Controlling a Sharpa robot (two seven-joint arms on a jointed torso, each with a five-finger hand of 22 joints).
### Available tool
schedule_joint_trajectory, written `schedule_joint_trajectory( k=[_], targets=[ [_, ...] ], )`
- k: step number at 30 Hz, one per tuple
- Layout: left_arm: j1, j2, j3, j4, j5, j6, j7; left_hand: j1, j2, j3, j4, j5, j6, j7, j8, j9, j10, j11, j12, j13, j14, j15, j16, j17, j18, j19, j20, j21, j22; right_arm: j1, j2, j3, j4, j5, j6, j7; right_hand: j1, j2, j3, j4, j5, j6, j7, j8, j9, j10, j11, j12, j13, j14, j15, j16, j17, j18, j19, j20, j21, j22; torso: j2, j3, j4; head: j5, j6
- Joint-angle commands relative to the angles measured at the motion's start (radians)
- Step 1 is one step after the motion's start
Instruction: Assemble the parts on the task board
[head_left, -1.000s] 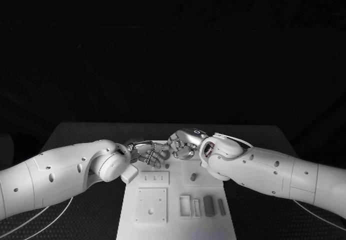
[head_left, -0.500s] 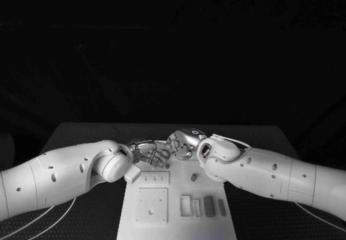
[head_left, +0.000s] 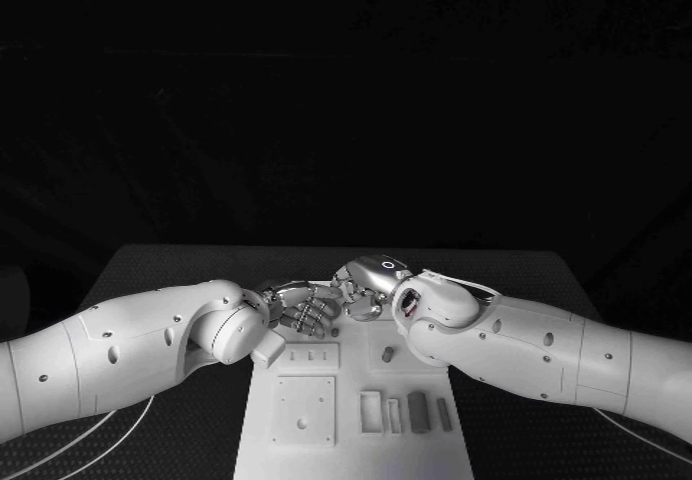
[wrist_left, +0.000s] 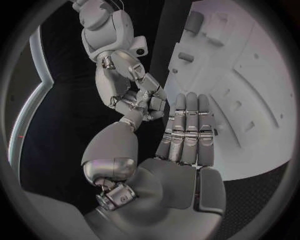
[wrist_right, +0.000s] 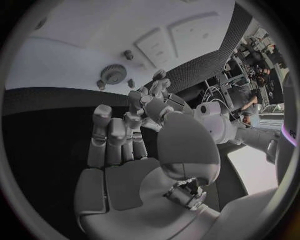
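Across the black tabletop (head_left: 173, 270) lies the white task board (head_left: 353, 440), running from the near edge toward the middle, and both arms meet over its far end. On the board's near half the parts look unassembled, as far as I can judge: a square plate (head_left: 304, 409) lies flat at the near left, a smaller slotted plate (head_left: 309, 355) beyond it, two hollow rectangular frames and two dark rods lying flat to the right, and a short peg (head_left: 388, 353) alone beyond those. The right wrist view adds a small gear (wrist_right: 113, 74) and a round stud (wrist_right: 128, 54) lying loose on the board. So most of the work seems left to do.

The left hand (head_left: 300, 307) and the right hand (head_left: 366, 285) hover fingertip to fingertip just above the board's far end. The left hand's fingers lie straight and together, its thumb bent toward the right hand's curled fingers; whether a small part is pinched between them I cannot tell, and the same goes for the right hand.

No brand, label or readable writing appears on the board, the parts or the arms.
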Motion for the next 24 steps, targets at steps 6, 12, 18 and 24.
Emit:
schedule_joint_trajectory(
  k=[6,12,18,24],
  targets=[
    [0.001,0.006,0.001,0.010,-0.020,-0.016,-0.028,-0.008,0.005,0.002,0.006,0.007,0.026,-0.006,0.004,-0.001,0.021,-0.007,0.009,0.006,0.022,-0.007,0.006,0.010,-0.006,0.019,-0.003,0.002,0.006,-0.001,0.008,-0.001,-0.002,-0.044,0.001,-0.012,-0.001,0.000,0.005,0.003,-0.004,0.097,0.061,0.004,0.008,0.009,0.000,-0.006,-0.001,0.005,0.000,0.002,-0.001,0.006,0.002,-0.006,0.006,0.016,0.000,-0.0022,0.0007,-0.004,-0.001],
    [0.001,0.008,0.001,0.012,-0.024,-0.025,-0.022,-0.005,0.009,0.003,0.000,0.009,0.052,-0.017,0.012,0.000,0.044,-0.017,0.017,0.014,0.044,-0.017,0.014,0.025,-0.005,0.039,-0.012,0.010,0.014,-0.003,0.018,-0.005,-0.011,-0.050,0.006,-0.015,-0.001,0.000,0.005,0.003,-0.004,0.098,0.060,0.004,0.008,0.010,0.000,-0.007,-0.001,0.006,0.000,0.002,-0.002,0.006,0.002,-0.006,0.006,0.016,0.000,-0.0022,0.0023,-0.005,-0.001],
    [0.000,0.009,0.001,0.013,-0.022,-0.042,-0.014,-0.007,0.011,0.002,-0.001,0.010,0.058,-0.020,0.012,-0.001,0.049,-0.019,0.018,0.016,0.049,-0.019,0.015,0.030,-0.006,0.043,-0.015,0.011,0.016,-0.007,0.019,-0.006,-0.012,-0.051,0.008,-0.017,0.000,-0.001,0.006,0.003,-0.004,0.098,0.060,0.004,0.008,0.011,0.000,-0.007,-0.002,0.007,0.000,0.002,-0.002,0.006,0.003,-0.006,0.006,0.016,0.001,-0.0018,0.0032,-0.003,-0.003],
    [0.000,0.010,0.001,0.011,-0.022,-0.044,-0.015,-0.015,0.013,0.001,0.004,0.011,0.065,-0.022,0.012,-0.001,0.055,-0.022,0.019,0.018,0.054,-0.022,0.017,0.037,-0.006,0.048,-0.018,0.013,0.019,-0.007,0.019,-0.007,-0.011,-0.053,0.010,-0.019,0.000,-0.001,0.006,0.003,-0.004,0.098,0.060,0.004,0.008,0.011,0.000,-0.007,-0.002,0.007,0.000,0.001,-0.002,0.006,0.003,-0.006,0.006,0.015,0.000,-0.0023,0.0014,-0.002,-0.002]
  ],
)
